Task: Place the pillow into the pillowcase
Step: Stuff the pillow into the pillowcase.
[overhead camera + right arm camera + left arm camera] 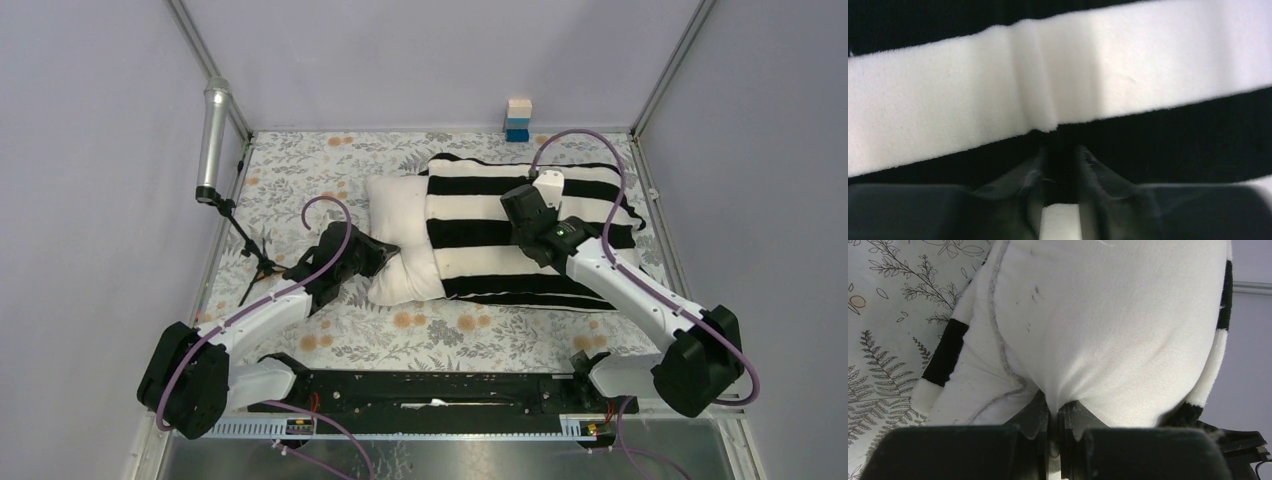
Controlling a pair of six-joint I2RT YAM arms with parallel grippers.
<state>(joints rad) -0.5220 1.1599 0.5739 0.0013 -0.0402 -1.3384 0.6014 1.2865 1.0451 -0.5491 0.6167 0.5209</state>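
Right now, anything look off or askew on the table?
Only the pillow: its left end sticks out of the striped pillowcase, bunched where the left hand pinches it. Nothing spilled or torn.

The tool [1060, 165] meets a creased fold of the striped pillowcase [948, 115].

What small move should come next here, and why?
Probably close the right gripper firmly on the fold of pillowcase between its jaws; they stand slightly apart, so I cannot tell whether it grips yet. The pillow sticks out of the case's left end, with the left gripper shut on it, so a held case lets that arm push it in.
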